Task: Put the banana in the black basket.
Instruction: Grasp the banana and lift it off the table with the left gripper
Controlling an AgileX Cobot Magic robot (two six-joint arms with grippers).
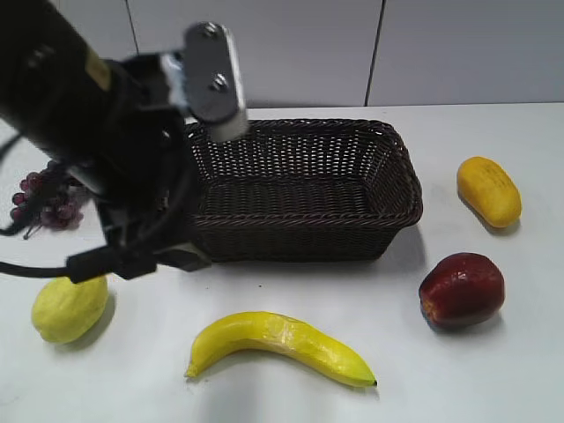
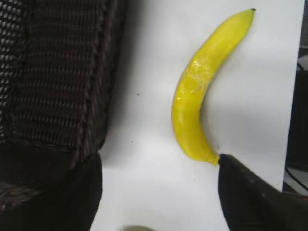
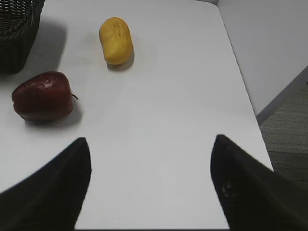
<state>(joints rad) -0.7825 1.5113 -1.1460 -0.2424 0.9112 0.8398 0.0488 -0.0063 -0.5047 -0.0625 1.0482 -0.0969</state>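
Banana (image 2: 195, 91) beside spread left gripper (image 2: 159, 192)

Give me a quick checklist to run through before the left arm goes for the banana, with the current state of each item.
1. Long curved bright-yellow banana lies free on the white table, nothing on top of it: ok.
2. Left gripper open, fingers apart: ok.
3. Gripper straddling the banana's middle: not ok; the fingers are still high above the table, short of the banana's end, the body lies ahead of the gripper.
4. Large dark woven wicker basket has room: ok, its visible inside shows nothing.
5. Neighbours clear of the banana: ok; yellow-green lemon-like fruit and dark red apple lie apart from it.
6. Right gripper out of the way: ok, open over bare table near the apple.
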